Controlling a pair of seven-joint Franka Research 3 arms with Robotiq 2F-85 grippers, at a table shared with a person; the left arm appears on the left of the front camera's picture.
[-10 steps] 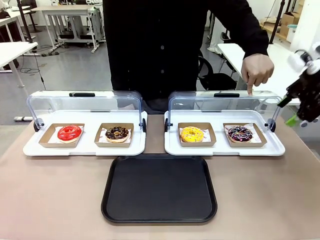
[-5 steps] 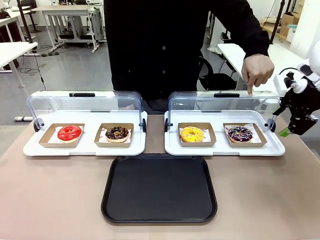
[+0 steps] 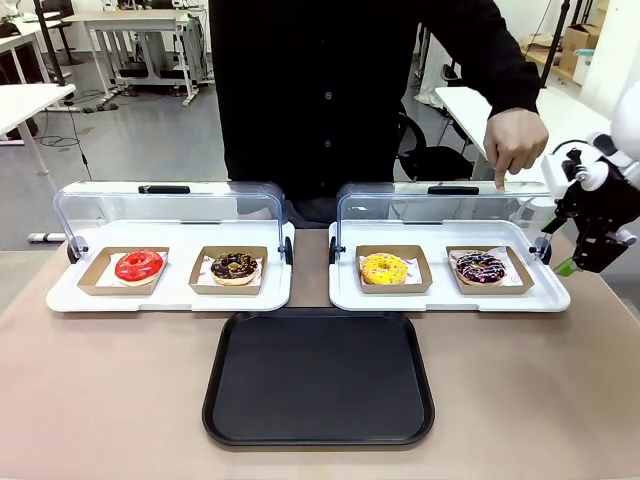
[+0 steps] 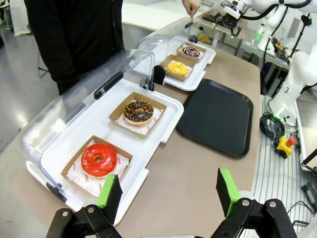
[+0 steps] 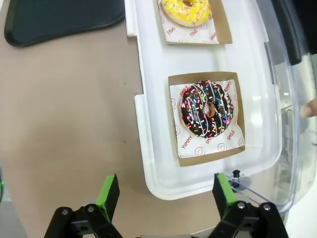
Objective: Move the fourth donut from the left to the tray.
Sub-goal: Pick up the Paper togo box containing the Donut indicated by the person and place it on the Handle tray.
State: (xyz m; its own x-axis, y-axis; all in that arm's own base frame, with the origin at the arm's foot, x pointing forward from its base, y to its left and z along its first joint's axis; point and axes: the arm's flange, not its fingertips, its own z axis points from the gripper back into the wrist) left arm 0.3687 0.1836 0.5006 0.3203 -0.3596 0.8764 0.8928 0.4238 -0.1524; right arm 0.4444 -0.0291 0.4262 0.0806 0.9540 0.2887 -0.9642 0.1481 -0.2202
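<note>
The fourth donut [image 3: 480,266], dark chocolate with white stripes and many-coloured sprinkles, was seen lying in a small brown cardboard tray [image 3: 520,276] at the right end of the right-hand white display tray [image 3: 440,298], whose clear lid [image 3: 440,205] was swung up and back. A yellow donut [image 3: 384,268] was set beside it on the left. The black tray [image 3: 318,385] was laid on the bench [image 3: 100,400], just in front of the display trays. The right gripper [image 3: 580,258] was held just right of the display tray, apart from the donut, its jaws spread wide with nothing between them. The left gripper [image 4: 168,191] was likewise shown with jaws apart and empty. A person's hand [image 3: 515,140] was pointed, one finger down, onto the lid behind the donut.
</note>
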